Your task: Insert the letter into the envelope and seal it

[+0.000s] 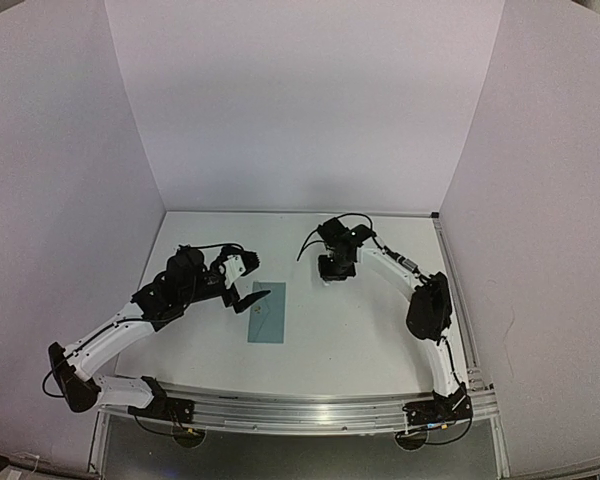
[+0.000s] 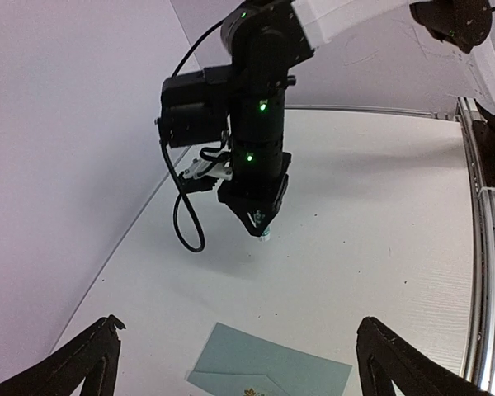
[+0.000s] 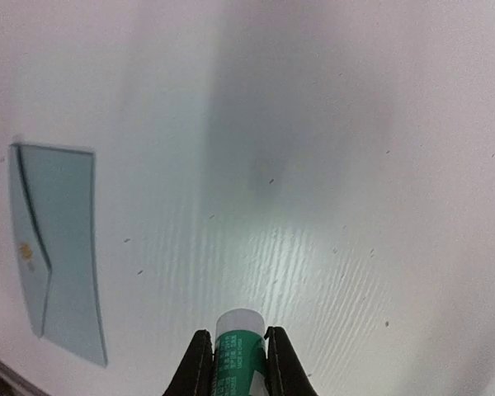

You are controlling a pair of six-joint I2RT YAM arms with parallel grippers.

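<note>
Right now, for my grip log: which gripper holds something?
The right gripper, shut on a green-and-white glue stick; the left gripper stands wide open and empty.

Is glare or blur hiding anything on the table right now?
Right wrist view: bright glare on the table just ahead of the glue stick, a soft shadow beyond it; envelope bowed by the lens but readable. Left wrist view: sharp, envelope cropped at the bottom edge. Top view: evenly lit, nothing washed out.
</note>
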